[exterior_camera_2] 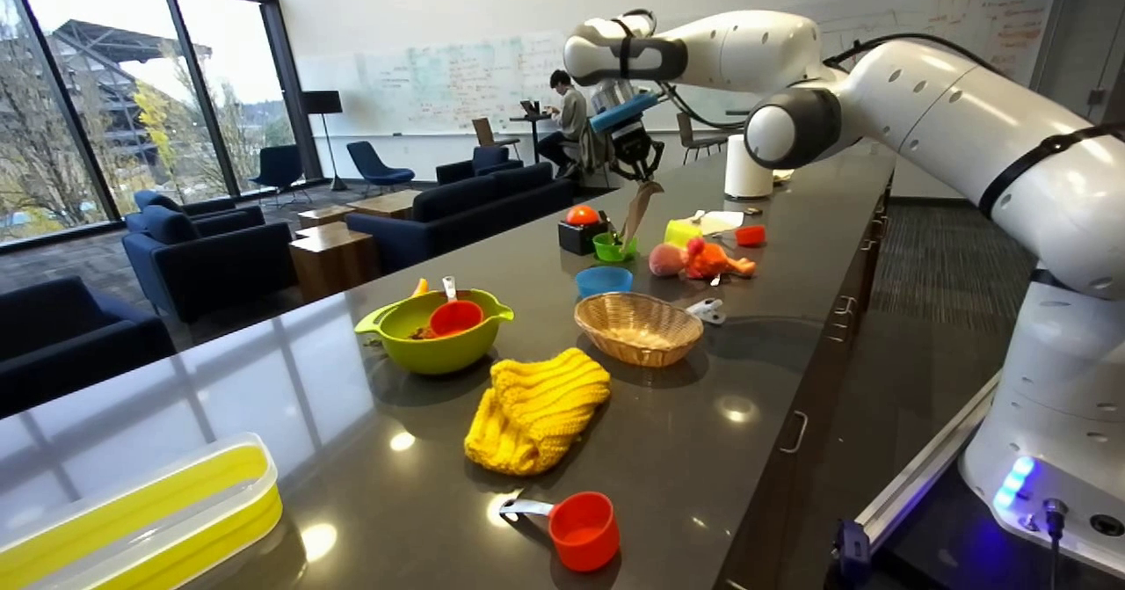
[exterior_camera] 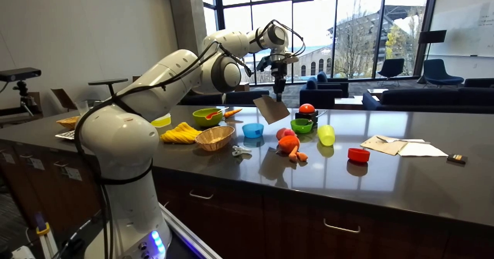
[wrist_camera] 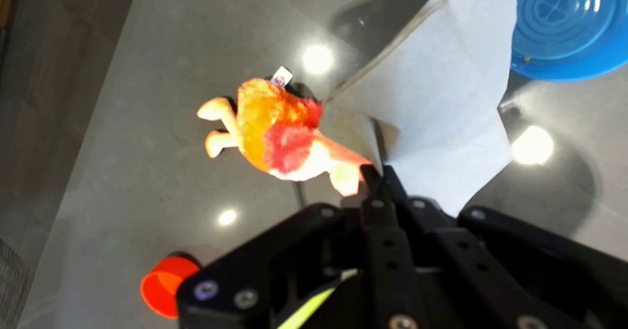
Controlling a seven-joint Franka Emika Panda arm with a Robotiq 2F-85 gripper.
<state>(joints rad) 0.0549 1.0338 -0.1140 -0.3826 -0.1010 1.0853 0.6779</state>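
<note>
the picking-up can be judged done: a brown paper sheet (exterior_camera: 271, 109) is held in the air, off the counter (exterior_camera: 436, 181), higher than the blue bowl (exterior_camera: 252, 131) and a little to its right as seen in an exterior view. a bent corner of the sheet is pinched by the gripper (wrist_camera: 379, 171), whose fingers are clamped together on it. in both exterior views the sheet is seen hanging tilted, so the setting-down and the release are judged not yet done. in the wrist view its edge is seen against the rim of the blue bowl, yet contact is not shown.

a green bowl (exterior_camera: 301, 128) is placed near the blue bowl; whether the sheet is hung directly over it cannot be told. at the blue bowl's opposite side a wicker basket (exterior_camera: 210, 144) is set, and an orange plush toy (exterior_camera: 288, 144) is laid near the blue bowl. a tan paper (exterior_camera: 380, 146) is laid well apart from the blue bowl, untouched by the gripper.
</note>
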